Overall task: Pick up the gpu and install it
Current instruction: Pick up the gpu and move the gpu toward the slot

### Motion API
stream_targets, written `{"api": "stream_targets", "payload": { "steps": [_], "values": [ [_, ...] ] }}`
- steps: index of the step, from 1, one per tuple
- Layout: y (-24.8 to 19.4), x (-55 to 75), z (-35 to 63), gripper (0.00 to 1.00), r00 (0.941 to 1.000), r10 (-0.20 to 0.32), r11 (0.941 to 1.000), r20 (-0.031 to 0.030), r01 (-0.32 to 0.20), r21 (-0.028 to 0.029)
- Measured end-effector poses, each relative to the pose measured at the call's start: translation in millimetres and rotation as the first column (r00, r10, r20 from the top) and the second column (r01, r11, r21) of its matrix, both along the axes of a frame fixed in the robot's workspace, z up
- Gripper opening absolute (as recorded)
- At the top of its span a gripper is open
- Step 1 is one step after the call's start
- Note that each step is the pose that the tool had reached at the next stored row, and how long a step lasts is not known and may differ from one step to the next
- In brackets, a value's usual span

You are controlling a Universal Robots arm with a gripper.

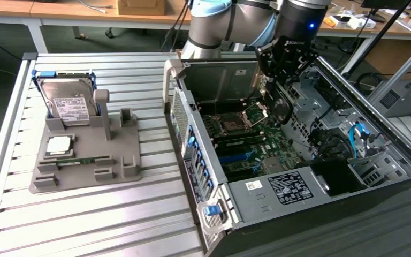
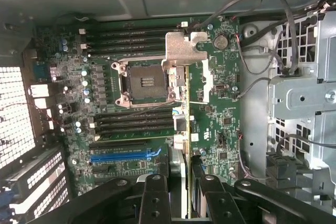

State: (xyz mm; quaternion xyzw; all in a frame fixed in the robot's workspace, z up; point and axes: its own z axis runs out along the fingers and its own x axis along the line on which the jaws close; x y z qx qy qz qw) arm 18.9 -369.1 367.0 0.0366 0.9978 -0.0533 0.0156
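Pickup: done; I see the gripper (image 2: 182, 184) pinching the gpu (image 1: 284, 111).
Install: pending; it hangs edge-down over the motherboard (image 2: 220, 119) and, I judge, is not yet seated.

Drive cage (image 2: 302, 98) and cables (image 2: 247, 85) stand beside the gpu (image 1: 282, 111).

gpu (image 2: 184, 56) bracket shiny bare metal; table (image 1: 84, 225) ribbed matt metal; parts holder (image 1: 73, 175) matt grey plastic
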Motion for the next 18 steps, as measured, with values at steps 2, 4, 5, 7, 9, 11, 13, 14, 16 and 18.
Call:
{"api": "stream_targets", "payload": {
  "steps": [2,4,5,7,9,11,13,14,16,18],
  "values": [
    [0.0,0.2,-1.0,0.27,1.0000,0.000,1.0000,0.0000,0.000,-0.0003],
    [0.0,0.3,-2.0,0.27,1.0000,0.000,1.0000,0.0000,0.000,-0.0007],
    [0.0,0.4,-2.7,0.27,1.0000,0.000,1.0000,0.0000,0.000,-0.0010],
    [0.0,0.4,-4.0,0.27,1.0000,0.000,1.0000,0.0000,0.000,-0.0015],
    [0.0,0.4,-5.4,0.27,1.0000,0.000,1.0000,0.0000,0.000,-0.0019],
    [0.0,0.4,-6.6,0.27,1.0000,0.000,1.0000,0.0000,0.000,-0.0021],
    [0.0,0.5,-8.0,0.27,1.0000,0.000,1.0000,0.0000,0.000,-0.0024],
    [0.0,0.5,-8.7,0.27,1.0000,0.000,1.0000,0.0000,0.000,-0.0025],
    [0.0,0.5,-10.0,0.27,1.0000,0.000,1.0000,0.0000,0.000,-0.0026],
    [0.0,0.4,-11.3,0.27,1.0000,0.000,1.0000,0.0000,0.000,-0.0028]
  ]
}}
